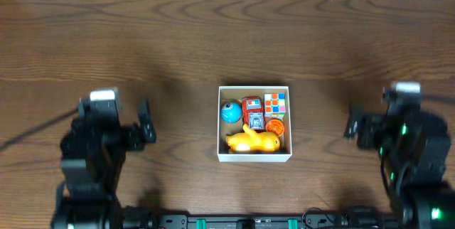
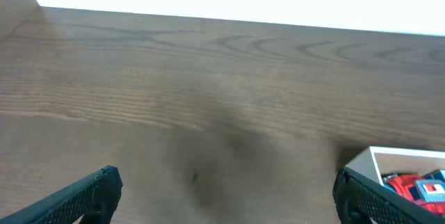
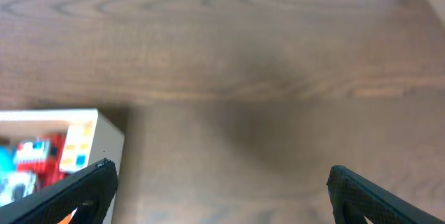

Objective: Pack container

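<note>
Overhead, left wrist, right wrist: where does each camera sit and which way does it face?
Overhead: above the table, looking straight down on the container; left gripper and right gripper flank it, both open.
Left wrist: on the left arm, looking low across the table; its own fingers at the bottom corners, container corner lower right.
Right wrist: on the right arm, same low look; its own fingers below, container corner lower left.
Shared: all three show the container and its red toy car.

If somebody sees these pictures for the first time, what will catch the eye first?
The white-walled container in the middle of the table, filled with bright toys: a yellow animal, a blue ball, a red toy. On either side, the left hand and right hand hang open and empty.
</note>
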`<state>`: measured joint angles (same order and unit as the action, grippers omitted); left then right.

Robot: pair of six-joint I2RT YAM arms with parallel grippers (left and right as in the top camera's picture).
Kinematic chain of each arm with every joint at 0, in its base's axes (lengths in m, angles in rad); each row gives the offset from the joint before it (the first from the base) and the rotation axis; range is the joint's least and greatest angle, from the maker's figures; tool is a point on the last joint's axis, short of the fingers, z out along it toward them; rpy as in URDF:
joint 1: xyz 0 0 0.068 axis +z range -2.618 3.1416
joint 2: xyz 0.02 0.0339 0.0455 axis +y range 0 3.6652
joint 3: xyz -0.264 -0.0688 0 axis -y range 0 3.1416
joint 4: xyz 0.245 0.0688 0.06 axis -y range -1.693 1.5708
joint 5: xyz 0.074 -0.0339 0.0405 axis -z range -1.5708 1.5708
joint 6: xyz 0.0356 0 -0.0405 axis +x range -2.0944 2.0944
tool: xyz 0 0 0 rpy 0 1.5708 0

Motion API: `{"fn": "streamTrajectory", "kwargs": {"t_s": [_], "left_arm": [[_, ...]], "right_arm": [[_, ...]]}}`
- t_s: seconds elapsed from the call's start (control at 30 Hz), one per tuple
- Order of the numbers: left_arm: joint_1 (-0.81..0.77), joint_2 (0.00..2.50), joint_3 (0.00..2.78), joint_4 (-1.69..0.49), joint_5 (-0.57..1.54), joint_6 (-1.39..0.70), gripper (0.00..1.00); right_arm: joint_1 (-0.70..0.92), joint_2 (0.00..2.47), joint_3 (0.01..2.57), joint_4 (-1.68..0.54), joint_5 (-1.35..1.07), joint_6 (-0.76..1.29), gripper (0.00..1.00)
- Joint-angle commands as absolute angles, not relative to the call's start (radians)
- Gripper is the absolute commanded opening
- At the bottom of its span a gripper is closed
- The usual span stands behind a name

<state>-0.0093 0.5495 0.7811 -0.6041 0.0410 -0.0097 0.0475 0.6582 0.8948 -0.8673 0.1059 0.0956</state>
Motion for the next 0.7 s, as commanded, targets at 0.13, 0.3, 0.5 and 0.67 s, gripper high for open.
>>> {"fn": "streamTrajectory", "kwargs": {"t_s": [0.13,0.3,0.5,0.67], "left_arm": [[-0.007,0.361,0.697,-0.639,-0.041,-0.043,0.98],[-0.007,0.358,0.696,-0.665,-0.068,-0.043,0.98],[-0.007,0.358,0.696,-0.715,-0.068,-0.043,0.98],[-0.007,0.358,0.696,-0.779,-0.068,-0.043,0.98]], "right_arm": [[0.048,0.493,0.734,-0.872,0.117,0.179,0.99],[0.048,0.501,0.690,-0.878,0.115,0.179,0.99],[0.048,0.502,0.686,-0.897,0.116,0.179,0.99],[0.048,0.502,0.686,-0.922,0.116,0.179,0.99]]}}
